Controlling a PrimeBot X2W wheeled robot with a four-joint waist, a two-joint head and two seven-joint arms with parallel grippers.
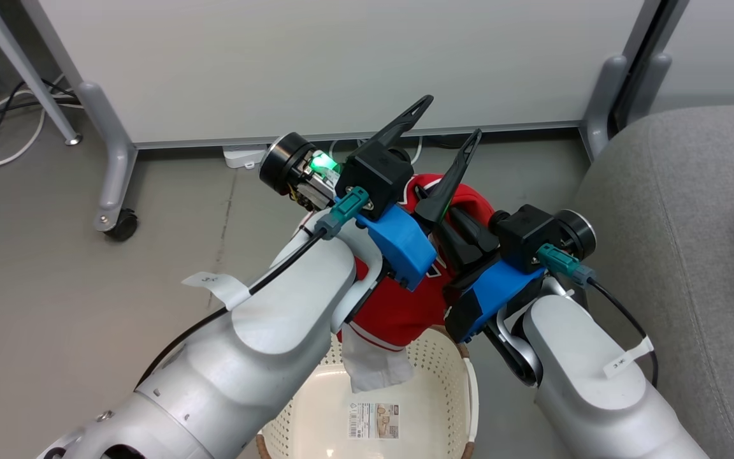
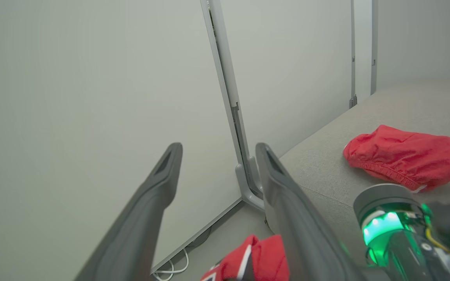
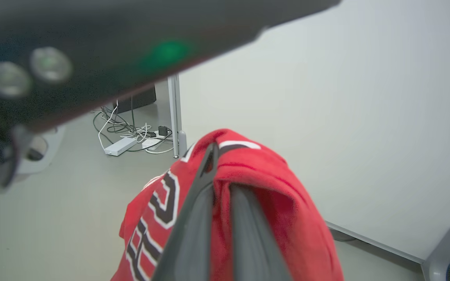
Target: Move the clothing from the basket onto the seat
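Right side open, far side closed
Bare seat (image 1: pixel 660 210) on the right, red shorts (image 2: pixel 402 156) lying on it; white panel (image 1: pixel 341 64) and its legs (image 1: pixel 112 159) close the far side.

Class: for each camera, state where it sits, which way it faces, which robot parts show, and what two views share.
Head view: on the head, looking down at basket, jersey, seat; shows forearms, left gripper, right gripper.
Left wrist view: on that wrist, facing a wall panel and shorts on the seat; shows the left gripper, open.
Right wrist view: on that wrist, facing floor and panel; shows the right gripper shut on the jersey.
Shared by all: the jersey.
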